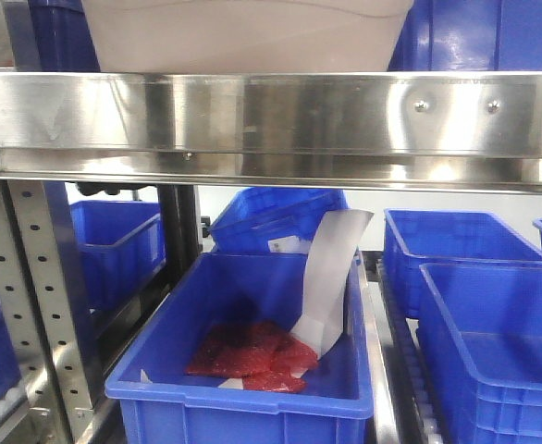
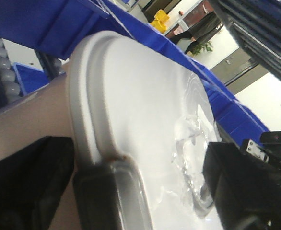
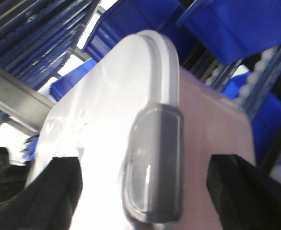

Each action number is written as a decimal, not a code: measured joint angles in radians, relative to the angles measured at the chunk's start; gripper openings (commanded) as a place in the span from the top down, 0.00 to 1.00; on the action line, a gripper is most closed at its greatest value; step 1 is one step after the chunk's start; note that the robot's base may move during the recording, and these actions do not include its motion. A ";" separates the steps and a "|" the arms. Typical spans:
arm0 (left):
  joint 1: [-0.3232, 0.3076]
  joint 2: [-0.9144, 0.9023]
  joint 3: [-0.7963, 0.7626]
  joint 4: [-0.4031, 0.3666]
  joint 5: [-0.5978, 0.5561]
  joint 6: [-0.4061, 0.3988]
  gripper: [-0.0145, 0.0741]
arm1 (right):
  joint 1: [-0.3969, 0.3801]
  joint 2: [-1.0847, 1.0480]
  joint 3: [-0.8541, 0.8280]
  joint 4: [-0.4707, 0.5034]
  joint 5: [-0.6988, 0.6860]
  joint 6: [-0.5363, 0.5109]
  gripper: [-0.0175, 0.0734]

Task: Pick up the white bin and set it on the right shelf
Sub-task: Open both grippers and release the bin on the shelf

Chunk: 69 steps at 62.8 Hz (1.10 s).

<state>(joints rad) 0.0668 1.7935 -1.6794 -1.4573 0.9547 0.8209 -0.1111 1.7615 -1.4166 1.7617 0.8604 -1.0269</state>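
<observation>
so, fingers first: the left gripper (image 2: 140, 191) has its fingers (image 2: 30, 187) spread wide, one down by the tub wall and one over the lid (image 2: 145, 105), with the end of the white bin (image 2: 25, 129) between them. the right gripper (image 3: 143, 167) is spread the same way, either side of the grey latch (image 3: 155, 163). whether any pad actually presses the plastic, i can't tell. from the front the bin's base shows just above and behind the shiny front of the right shelf (image 1: 252, 116), and i can't say if its weight is down. my take: hold both ends level, push it deeper so the base clears that front edge, lower it flat, then back the arms straight out. the lid is on and the walls are cloudy, so contents unknown. below, one blue crate (image 1: 243, 402) holds red packets (image 1: 252, 356) and a white paper strip (image 1: 331, 268); the other crates (image 1: 456, 250) to its right look empty.
</observation>
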 measured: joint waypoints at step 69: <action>-0.034 -0.097 -0.257 0.440 0.292 -0.095 0.97 | -0.028 -0.360 -0.034 -0.324 0.074 -0.022 0.73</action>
<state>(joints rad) 0.0328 1.6966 -1.9367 -1.0175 1.2471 0.7256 -0.1391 1.4015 -1.4507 1.4380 0.9342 -1.0490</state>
